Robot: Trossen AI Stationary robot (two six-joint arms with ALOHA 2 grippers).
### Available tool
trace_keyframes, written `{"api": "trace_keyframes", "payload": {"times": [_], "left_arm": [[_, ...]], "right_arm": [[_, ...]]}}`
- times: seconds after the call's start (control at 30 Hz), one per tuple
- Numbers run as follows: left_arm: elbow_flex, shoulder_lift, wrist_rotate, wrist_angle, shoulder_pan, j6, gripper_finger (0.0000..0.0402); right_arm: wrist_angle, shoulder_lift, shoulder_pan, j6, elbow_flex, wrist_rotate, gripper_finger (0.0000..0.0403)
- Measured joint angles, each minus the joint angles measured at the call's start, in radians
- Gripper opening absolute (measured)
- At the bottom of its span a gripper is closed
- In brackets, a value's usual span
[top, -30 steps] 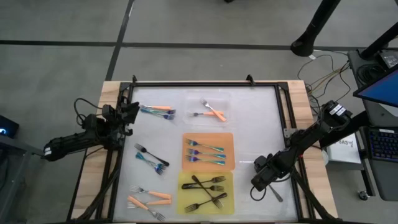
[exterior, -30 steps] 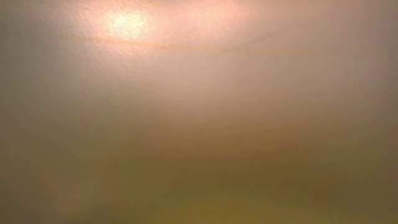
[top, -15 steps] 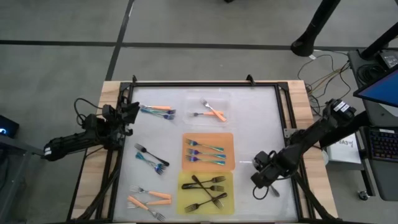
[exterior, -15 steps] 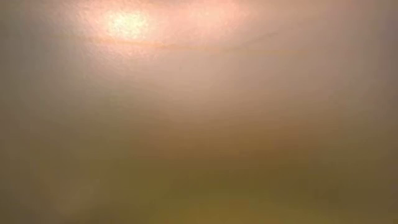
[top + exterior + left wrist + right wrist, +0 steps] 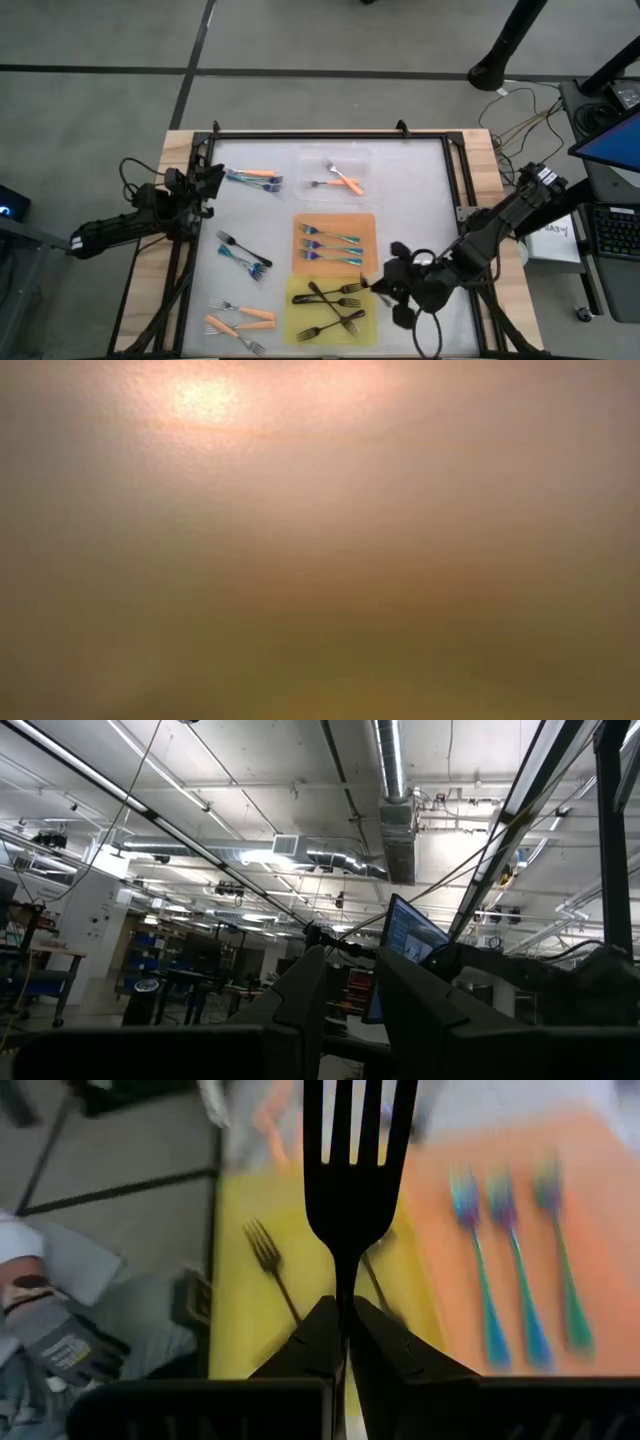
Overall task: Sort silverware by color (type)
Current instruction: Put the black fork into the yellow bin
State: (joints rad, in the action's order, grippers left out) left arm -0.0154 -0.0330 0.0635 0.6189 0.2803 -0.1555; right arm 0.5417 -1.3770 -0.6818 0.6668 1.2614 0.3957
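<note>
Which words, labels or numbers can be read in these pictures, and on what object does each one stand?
None can be read with certainty.
White paper beside the right arm in the high view: print too small to read.
Glove at the edge of the right wrist view: small label, blurred.
Screen in the left wrist view: no readable text.

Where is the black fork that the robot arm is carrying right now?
The black fork is pinched in the right gripper, tines pointing away from it. In the high view it hangs at the right edge of the yellow tray, just below the orange tray.
</note>
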Motion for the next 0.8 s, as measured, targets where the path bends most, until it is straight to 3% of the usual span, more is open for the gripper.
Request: {"api": "trace_keyframes", "payload": {"times": [0.1,0.2,0.53,0.8], "left_arm": [[0.000,0.000,0.000,0.000,0.000,0.000,0.0075],[0.000,0.000,0.000,0.000,0.000,0.000,0.0075],[0.000,0.000,0.000,0.000,0.000,0.000,0.0075],[0.000,0.000,0.000,0.000,0.000,0.000,0.0075]], "right_arm": [[-0.052,-0.067,0.028,-0.148,0.056,-0.021,0.0009],[-0.060,-0.156,0.074,-0.244,0.092,-0.134,0.0009],[-0.042,-0.380,0.220,-0.344,0.234,-0.481,0.0009],[-0.004,-0.383,0.254,-0.319,0.254,-0.527,0.0034]]}}
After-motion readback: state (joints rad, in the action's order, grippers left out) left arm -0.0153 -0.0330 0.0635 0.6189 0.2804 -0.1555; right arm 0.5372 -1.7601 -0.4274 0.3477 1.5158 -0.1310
